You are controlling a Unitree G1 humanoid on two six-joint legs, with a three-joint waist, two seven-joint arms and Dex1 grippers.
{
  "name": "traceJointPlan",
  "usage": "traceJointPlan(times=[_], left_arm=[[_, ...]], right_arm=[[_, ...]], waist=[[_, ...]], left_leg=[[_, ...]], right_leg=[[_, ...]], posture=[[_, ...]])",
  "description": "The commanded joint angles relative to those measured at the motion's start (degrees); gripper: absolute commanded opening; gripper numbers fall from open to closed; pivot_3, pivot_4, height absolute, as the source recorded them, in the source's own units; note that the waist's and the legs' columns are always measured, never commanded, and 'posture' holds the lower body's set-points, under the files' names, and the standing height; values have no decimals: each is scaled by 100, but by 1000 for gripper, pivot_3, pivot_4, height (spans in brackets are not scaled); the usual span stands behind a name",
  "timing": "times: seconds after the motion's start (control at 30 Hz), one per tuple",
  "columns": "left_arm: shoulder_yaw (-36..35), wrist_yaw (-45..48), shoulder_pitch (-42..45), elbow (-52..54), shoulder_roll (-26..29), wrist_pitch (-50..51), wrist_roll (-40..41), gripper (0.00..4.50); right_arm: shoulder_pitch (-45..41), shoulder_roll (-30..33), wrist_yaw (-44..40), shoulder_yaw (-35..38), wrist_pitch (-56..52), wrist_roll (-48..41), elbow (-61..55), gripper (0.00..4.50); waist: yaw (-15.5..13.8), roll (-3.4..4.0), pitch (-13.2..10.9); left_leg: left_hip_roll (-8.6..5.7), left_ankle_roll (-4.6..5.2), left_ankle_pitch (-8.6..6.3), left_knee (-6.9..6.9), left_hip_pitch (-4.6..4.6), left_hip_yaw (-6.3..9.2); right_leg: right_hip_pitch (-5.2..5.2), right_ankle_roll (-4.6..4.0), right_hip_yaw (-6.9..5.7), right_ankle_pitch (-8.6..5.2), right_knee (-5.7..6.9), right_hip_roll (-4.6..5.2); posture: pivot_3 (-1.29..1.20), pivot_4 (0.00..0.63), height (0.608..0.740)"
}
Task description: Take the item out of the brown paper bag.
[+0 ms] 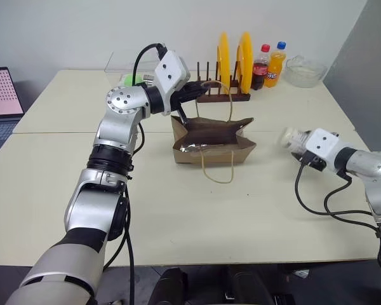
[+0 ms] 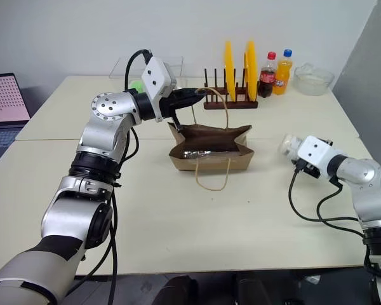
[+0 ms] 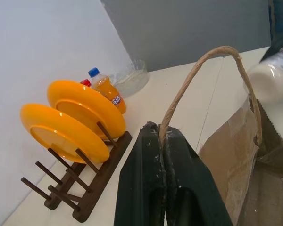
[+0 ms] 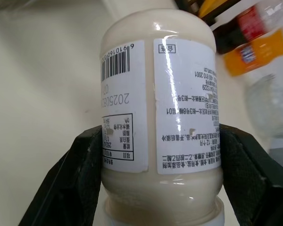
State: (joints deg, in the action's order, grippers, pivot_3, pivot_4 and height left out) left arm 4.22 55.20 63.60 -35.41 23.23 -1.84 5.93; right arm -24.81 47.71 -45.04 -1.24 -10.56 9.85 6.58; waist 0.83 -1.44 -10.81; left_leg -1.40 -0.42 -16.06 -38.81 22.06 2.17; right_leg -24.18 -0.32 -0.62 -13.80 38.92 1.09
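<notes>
— Holding anything, that left gripper [image 2: 193,96]?

— Yes. Its two black fingers [image 3: 146,179] are pressed tight together on one tan cord handle [image 3: 198,70] of the brown paper bag [image 1: 213,141]. The loop rises from between the fingertips and arches over to the bag's rim.

— Where is the bag itself?

— Near the middle of the pale table [image 1: 178,210], mouth open upward. Its second handle [image 1: 217,170] lies slack on the tabletop on the near side.

— And the item?

— Outside the bag, well to the right of it. The right gripper [image 4: 155,155] has its fingers spread wide around the whitish bottle [image 4: 158,99], one pad on each side of the body, pinching it across the printed label. In the head views the bottle [image 2: 290,145] is at the front of that gripper, over the right part of the table, clearly apart from the bag. It is held up clear of the tabletop.

— What else is on the table?

— At the far side, a dark wooden rack [image 1: 223,95] with two orange plates [image 1: 233,58] standing on edge. Right of it, a red-capped cola bottle [image 1: 261,67] and an orange soda bottle [image 1: 276,65] side by side, then a clear glass bowl [image 1: 305,71]. A laptop [image 1: 1,101] sits off the far left edge.
</notes>
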Motion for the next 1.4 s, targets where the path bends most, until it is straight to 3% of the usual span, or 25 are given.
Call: traceJointPlan(times=[0.03,0.2,0.33,0.53,0.77,0.87,0.93,1.1,1.27,1.4], left_arm=[[-52,-9,142,135,2,-119,25,0],[-57,-14,150,124,-10,-124,30,0],[-56,-23,178,82,-31,-154,20,0],[-58,-27,214,20,-56,-190,15,0],[-159,-61,300,-94,-92,57,131,0],[-133,-77,382,-265,-105,-4,82,0],[-136,-98,446,-389,-117,-34,78,0],[-133,86,580,-552,-40,167,120,0],[-124,451,558,-326,189,407,166,1508],[-248,694,363,129,464,578,331,2733]], right_arm=[[-83,113,-298,-10,-141,-164,-9,3055],[-91,116,-510,-189,-170,-143,132,3055],[-111,121,-687,-258,-345,-169,186,4408],[-59,201,-907,134,-972,-650,-409,4459],[699,522,-1205,1871,-2696,-2199,-2871,4459],[852,-378,-580,2421,-3301,-3275,-4140,4459],[1124,-944,-138,2333,-3347,-3543,-4881,4459],[1908,-1893,989,1265,-2558,-2820,-5590,4459],[2165,-2415,1657,213,-1710,-2047,-5401,4500],[2062,-2504,1718,-53,-1294,-1907,-5107,4500]], waist=[[0,0,0],[0,0,0],[0,0,0],[-1,0,0],[-68,0,0],[-58,-3,-2],[-49,-3,-2],[-61,-4,-1],[-41,-4,-1],[-14,-3,-1]], left_leg=[[0,0,0,0,0,0],[0,0,0,0,0,1],[0,-1,0,-1,0,2],[0,-1,1,-1,-1,2],[0,-1,0,-2,2,12],[1,-1,0,-2,-1,19],[5,-1,0,-1,-4,23],[-4,-1,0,-3,-1,16],[-3,-1,0,-5,-4,13],[1,-2,1,-4,-5,14]], right_leg=[[0,0,0,0,0,0],[0,1,-1,0,0,0],[1,1,-1,0,0,0],[1,1,-2,0,0,0],[5,12,-9,-7,-3,1],[10,27,-14,-16,-4,0],[12,30,-15,-17,-2,-3],[8,31,-9,-18,0,4],[8,32,-6,-17,-1,0],[7,32,-7,-18,0,-4]], posture=[[0,150,740],[0,150,740],[0,150,740],[0,150,740],[0,150,740],[0,150,740],[0,150,740],[0,150,740],[0,150,740],[0,150,740]])
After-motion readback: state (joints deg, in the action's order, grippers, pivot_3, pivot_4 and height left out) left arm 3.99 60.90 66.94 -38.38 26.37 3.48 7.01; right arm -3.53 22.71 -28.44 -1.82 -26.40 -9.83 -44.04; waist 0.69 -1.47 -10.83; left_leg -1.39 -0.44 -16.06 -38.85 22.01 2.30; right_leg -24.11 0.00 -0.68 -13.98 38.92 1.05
